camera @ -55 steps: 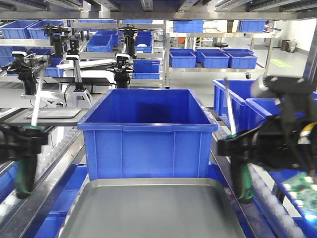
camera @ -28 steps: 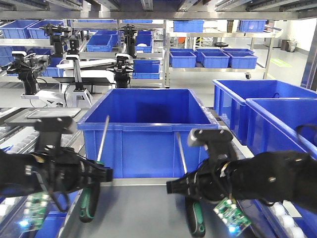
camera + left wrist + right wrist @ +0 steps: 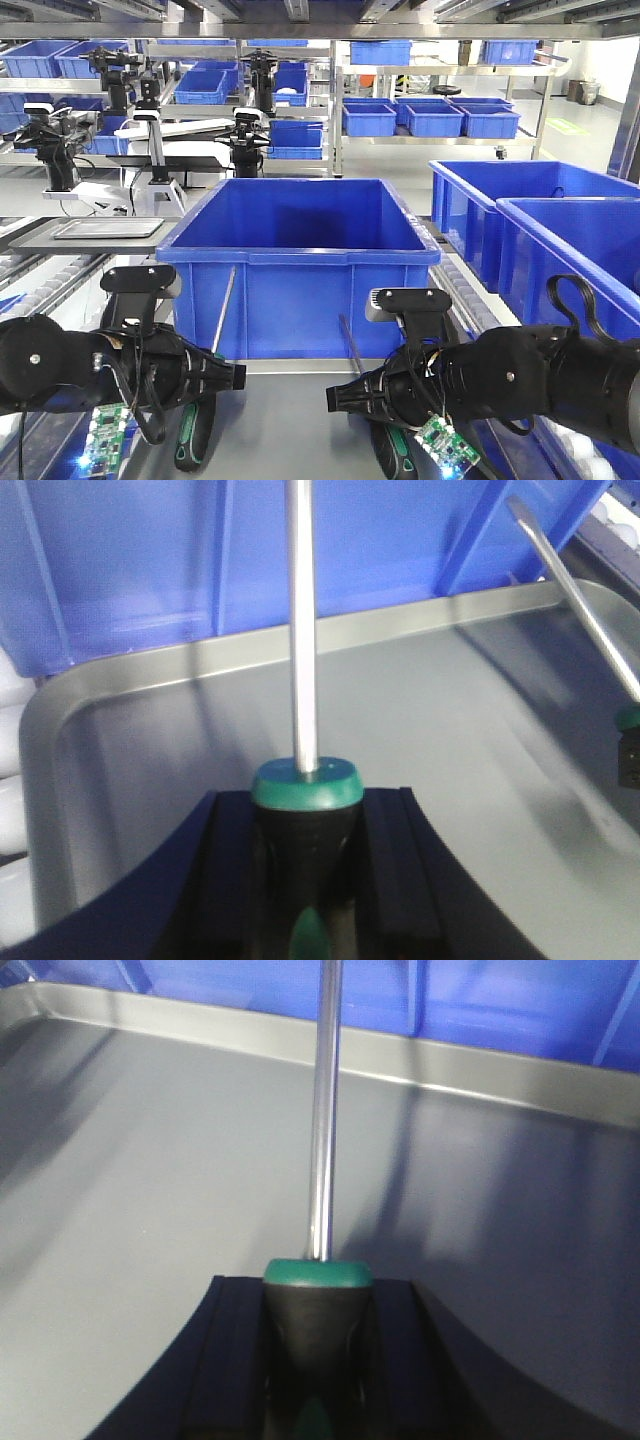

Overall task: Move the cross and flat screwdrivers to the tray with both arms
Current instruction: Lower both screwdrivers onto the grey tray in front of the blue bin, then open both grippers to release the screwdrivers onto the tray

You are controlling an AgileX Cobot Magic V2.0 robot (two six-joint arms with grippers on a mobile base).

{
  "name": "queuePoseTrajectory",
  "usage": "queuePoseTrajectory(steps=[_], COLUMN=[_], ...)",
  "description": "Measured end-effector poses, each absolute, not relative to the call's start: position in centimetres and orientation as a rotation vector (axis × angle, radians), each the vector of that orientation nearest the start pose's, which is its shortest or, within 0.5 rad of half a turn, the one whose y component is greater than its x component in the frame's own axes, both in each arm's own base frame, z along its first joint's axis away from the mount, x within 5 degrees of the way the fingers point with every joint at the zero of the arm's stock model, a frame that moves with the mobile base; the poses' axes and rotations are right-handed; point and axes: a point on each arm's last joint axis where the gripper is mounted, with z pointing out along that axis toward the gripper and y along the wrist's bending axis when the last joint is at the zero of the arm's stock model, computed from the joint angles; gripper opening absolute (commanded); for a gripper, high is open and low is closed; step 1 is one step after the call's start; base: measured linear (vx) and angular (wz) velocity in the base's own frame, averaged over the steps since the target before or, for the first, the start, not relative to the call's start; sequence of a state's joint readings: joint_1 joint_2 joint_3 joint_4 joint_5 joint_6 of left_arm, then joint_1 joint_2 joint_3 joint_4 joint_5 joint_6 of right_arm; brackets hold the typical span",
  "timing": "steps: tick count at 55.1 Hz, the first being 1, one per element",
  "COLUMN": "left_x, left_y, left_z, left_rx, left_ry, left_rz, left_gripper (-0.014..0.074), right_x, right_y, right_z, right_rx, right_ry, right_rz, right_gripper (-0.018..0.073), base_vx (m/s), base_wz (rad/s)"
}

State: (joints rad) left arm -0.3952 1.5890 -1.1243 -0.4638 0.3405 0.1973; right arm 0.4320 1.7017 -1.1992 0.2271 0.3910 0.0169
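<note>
Two screwdrivers: both are clamped by the handle, shafts pointing up and away, over the tray [image 3: 300,410].
Left gripper [image 3: 305,880]: jaws closed on the left screwdriver [image 3: 200,400]; the black and green handle sits between the pads, probably so the thin shaft stays free.
Right gripper [image 3: 318,1360]: jaws closed on the right screwdriver [image 3: 385,425], held the same way.
Tray: grey, shallow, just near of the big blue bin [image 3: 300,270]; both handles hang low over its floor, left and right, well apart, likely so each lands without crossing.
Stage: I judge release is next; contact with the floor cannot be told.
</note>
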Motion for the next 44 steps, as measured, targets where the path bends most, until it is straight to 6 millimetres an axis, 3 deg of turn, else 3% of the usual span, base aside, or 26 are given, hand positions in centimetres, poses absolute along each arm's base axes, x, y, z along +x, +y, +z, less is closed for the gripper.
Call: queuePoseTrajectory(steps=[7, 15, 27, 44], left_x=[32.3, 32.4, 32.5, 30.5], left_y=[-15.0, -15.0, -14.9, -14.0], left_z=[27.3, 27.3, 27.8, 32.2], left_rx=[0.254, 0.253, 0.241, 0.234], left_ry=[2.290, 2.286, 2.251, 2.109], left_rz=[-0.505, -0.504, -0.499, -0.522], left_gripper=[0.0519, 0.0563, 0.0559, 0.0559], right_x=[33.9, 33.9, 33.7, 32.3], right_y=[16.5, 16.5, 16.4, 15.7], right_z=[25.2, 25.2, 25.6, 29.5], right_rx=[-0.288, -0.288, -0.287, -0.281], right_ry=[2.389, 2.389, 2.378, 2.271], right_rz=[0.415, 0.415, 0.418, 0.446], right_gripper=[0.0463, 0.0580, 0.0589, 0.0578], base_vx=[0.00, 0.00, 0.00, 0.00], base_wz=[0.00, 0.00, 0.00, 0.00])
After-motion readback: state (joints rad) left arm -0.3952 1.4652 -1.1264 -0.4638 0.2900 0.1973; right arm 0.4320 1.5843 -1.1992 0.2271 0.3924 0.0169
